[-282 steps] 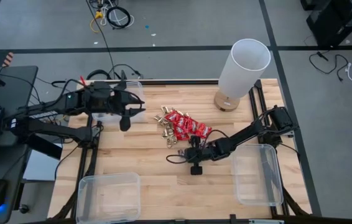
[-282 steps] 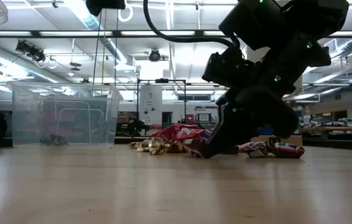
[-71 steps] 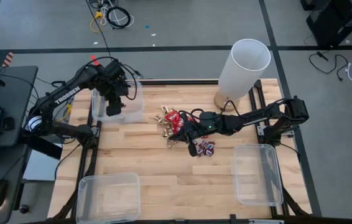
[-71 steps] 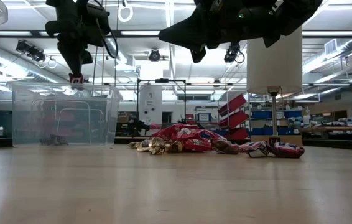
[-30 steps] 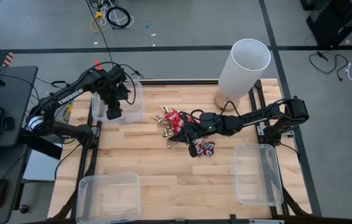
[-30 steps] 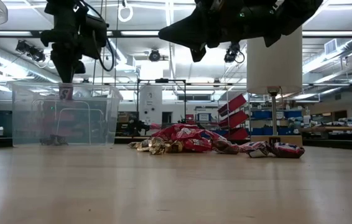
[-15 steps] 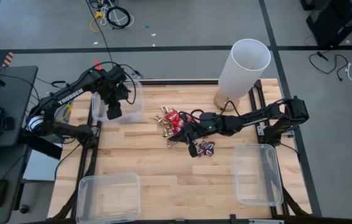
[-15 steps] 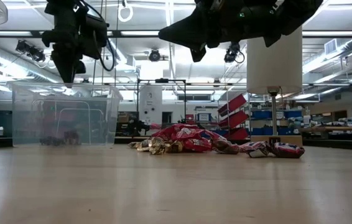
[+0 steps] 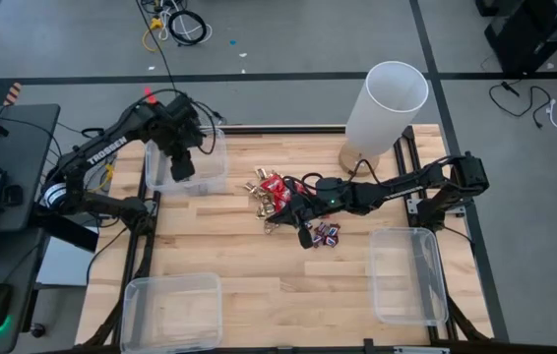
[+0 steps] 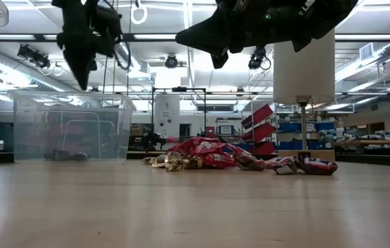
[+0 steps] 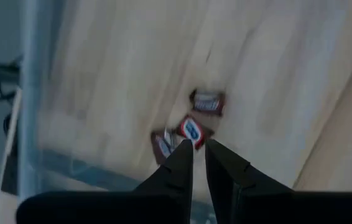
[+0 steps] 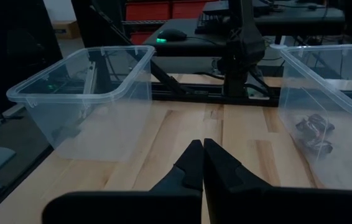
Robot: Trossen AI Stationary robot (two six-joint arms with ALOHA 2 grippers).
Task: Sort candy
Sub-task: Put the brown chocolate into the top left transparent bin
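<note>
wooden table [image 9: 229,256]: left gripper [image 9: 182,167] slightly parted, seemingly empty, over bin [image 9: 215,177]; right gripper [image 9: 304,239] closed above candy [image 9: 283,197]

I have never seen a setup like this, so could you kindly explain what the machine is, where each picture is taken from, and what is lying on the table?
These are two dark robot arms at a wooden table, sorting candy. One picture looks straight down, one looks level across the tabletop, and one camera rides on each wrist.

The left gripper hangs over a clear bin at the table's far left corner. Its wrist camera looks down past slightly parted fingers at three mini bars lying on the bin's floor; it holds nothing.

The right gripper is shut and empty, raised above the table beside the candy pile of red packets and gold-foil pieces in the middle. A few mini bars lie just next to it.

Two more clear bins sit along the near edge, one left and one right. The white cylinder appears to be a lamp.
</note>
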